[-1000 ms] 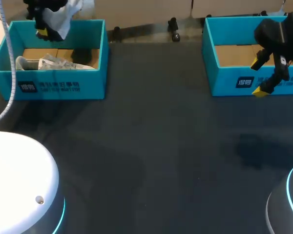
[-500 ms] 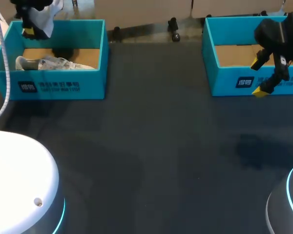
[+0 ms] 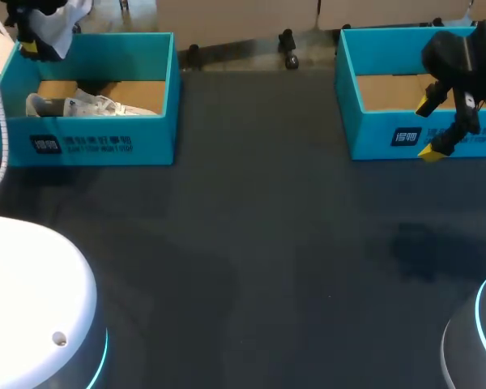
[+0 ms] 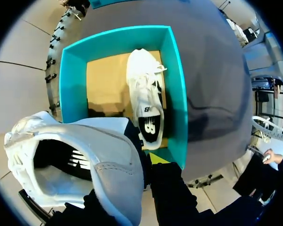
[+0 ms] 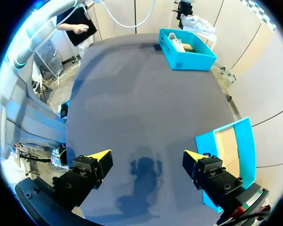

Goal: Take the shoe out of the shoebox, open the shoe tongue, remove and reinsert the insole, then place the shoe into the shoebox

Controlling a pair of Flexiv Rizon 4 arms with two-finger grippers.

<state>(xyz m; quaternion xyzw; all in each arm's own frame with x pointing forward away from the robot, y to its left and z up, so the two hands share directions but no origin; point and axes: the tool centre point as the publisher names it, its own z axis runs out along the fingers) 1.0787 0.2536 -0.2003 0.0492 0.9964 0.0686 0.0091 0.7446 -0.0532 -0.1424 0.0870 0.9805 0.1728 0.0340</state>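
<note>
A wide stretch of dark table (image 3: 267, 259) separates the left box (image 3: 105, 146) from the right box (image 3: 389, 138). A shoe (image 4: 99, 155), partly cut off in the head view, hangs over the left box's far-left corner, clenched in the left gripper (image 3: 32, 47), whose fingers (image 4: 156, 157) it mostly hides; another shoe (image 3: 97, 105) lies inside that box. The right gripper (image 5: 146, 157) hangs released, well apart from the left box.

Dark grey matte bench (image 3: 251, 267) fills the view; surface evenly lit, with one faint shadow patch (image 3: 421, 251) towards the right side.
</note>
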